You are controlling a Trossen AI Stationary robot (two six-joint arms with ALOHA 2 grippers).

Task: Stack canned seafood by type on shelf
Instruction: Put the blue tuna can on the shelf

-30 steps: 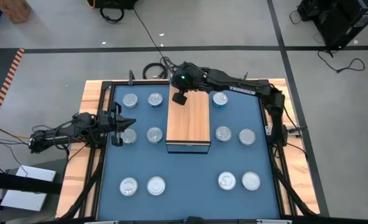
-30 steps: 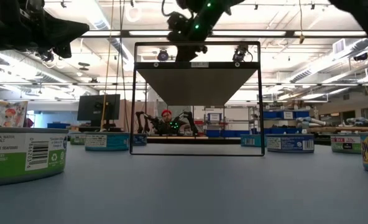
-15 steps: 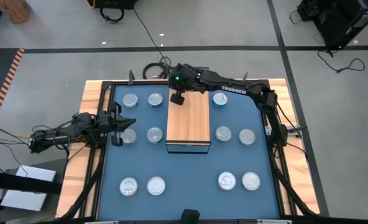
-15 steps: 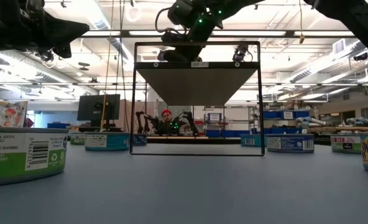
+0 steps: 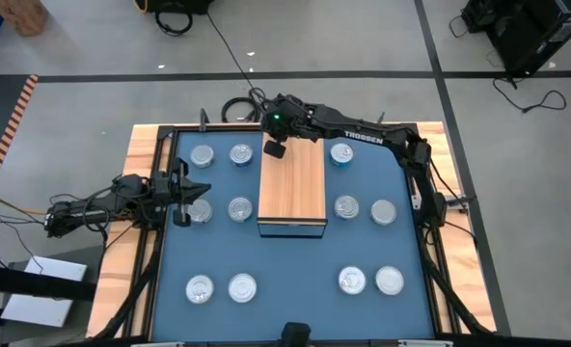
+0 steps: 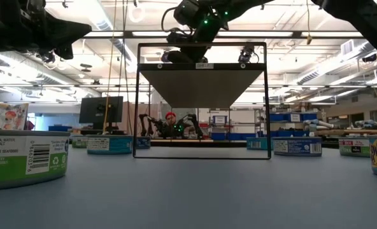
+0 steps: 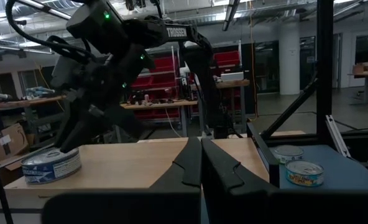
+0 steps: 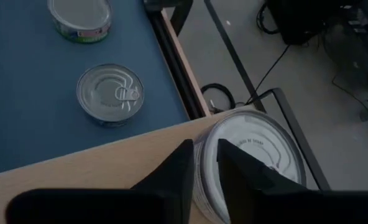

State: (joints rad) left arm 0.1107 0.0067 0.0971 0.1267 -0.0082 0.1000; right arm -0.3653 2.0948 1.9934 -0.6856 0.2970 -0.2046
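Right gripper (image 8: 199,163), jaws narrowly parted at the near rim of a tin (image 8: 249,163) at the shelf (image 5: 291,191) corner; a nudge could tip it off.

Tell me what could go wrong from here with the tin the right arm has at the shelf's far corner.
1. The tin sits right at the shelf corner's edge, under the right gripper; a sideways drag on lift-off could tip it off.
2. The right arm reaches across above another can on the mat; a low retreat might clip it.

The left gripper waits at the mat's left edge, no likely threat.
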